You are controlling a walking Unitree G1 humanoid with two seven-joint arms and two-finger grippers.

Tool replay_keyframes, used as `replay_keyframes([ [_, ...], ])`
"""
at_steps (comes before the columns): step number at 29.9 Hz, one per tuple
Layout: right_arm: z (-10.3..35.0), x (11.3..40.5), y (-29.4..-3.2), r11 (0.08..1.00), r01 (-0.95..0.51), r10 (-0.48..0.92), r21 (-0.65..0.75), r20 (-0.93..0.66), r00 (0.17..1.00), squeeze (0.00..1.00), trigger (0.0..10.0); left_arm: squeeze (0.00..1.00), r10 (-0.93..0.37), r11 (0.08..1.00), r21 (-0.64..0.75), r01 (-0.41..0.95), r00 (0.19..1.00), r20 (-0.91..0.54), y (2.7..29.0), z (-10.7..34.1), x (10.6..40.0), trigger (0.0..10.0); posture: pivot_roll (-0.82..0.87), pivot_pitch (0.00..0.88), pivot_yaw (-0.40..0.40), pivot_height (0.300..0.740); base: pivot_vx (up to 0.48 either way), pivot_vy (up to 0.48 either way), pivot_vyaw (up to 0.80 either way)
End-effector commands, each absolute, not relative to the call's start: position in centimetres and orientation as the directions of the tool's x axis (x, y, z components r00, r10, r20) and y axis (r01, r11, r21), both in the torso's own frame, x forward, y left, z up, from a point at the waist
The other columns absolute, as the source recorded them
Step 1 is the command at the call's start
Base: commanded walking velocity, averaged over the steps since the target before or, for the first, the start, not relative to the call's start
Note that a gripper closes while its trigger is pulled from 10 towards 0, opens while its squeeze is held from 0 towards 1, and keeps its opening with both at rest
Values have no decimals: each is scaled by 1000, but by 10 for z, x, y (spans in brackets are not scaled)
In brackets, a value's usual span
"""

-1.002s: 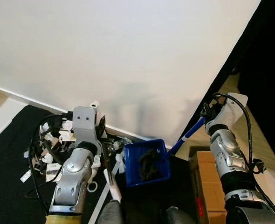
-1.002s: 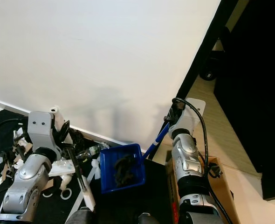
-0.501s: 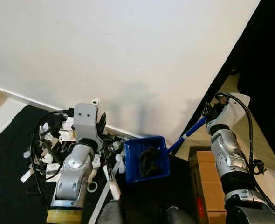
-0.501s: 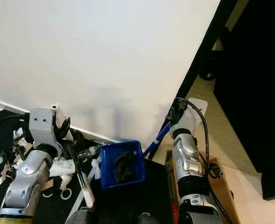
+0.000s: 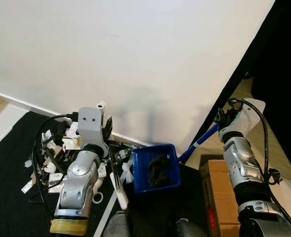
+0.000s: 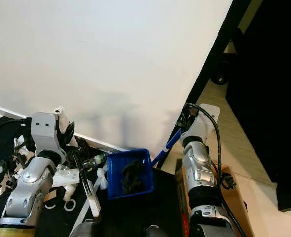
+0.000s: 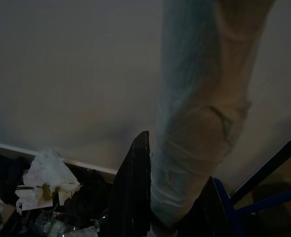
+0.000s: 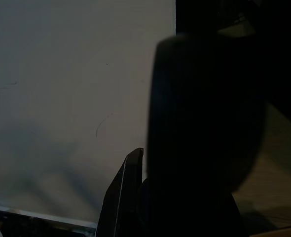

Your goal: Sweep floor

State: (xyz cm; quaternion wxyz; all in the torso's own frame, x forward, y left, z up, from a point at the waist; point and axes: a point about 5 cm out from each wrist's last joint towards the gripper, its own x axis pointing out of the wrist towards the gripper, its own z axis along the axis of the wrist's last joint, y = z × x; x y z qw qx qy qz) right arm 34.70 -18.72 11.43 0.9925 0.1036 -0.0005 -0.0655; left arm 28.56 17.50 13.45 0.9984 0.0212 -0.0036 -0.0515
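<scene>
A blue long-handled dustpan (image 5: 137, 174) hangs low in front of me with a dark clump of debris (image 5: 157, 166) inside it. Its blue handle (image 5: 197, 144) rises to my right gripper (image 5: 219, 118), which is shut on the top end. My left gripper (image 5: 109, 134) is shut on a pale broom handle (image 5: 117, 180) that slants down beside the pan's left edge. In the left wrist view the taped handle (image 7: 200, 123) runs close past a black finger (image 7: 135, 187). Scraps of white and dark litter (image 5: 54, 148) lie heaped on a black mat (image 5: 7, 168) at the left.
A white wall (image 5: 135, 59) with a baseboard stands straight ahead. A cardboard box (image 5: 215, 197) sits by my right side, and a dark doorway (image 5: 283, 74) opens at the right. Cables trail over the litter by my left arm.
My left arm has lifted slightly and tipped the broom handle a little more upright. The dustpan has hardly moved; both grips are unchanged.
</scene>
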Motion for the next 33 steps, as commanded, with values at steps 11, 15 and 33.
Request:
replay_keyframes([
  [11,118,347,-189,965,137,-144,223,14,989,0,10000,0,-99,994,49,98,995,19,178,135,284,10000,218,112,-55,740,0,0,0],
  [15,117,347,-189,966,135,-141,222,11,990,0,10000,0,-95,994,51,94,995,20,179,135,283,10000,218,110,-52,740,0,0,0],
  [33,117,346,-191,967,133,-140,215,14,990,0,10000,0,-106,993,55,105,994,14,178,133,284,10000,215,106,-47,740,0,0,0],
])
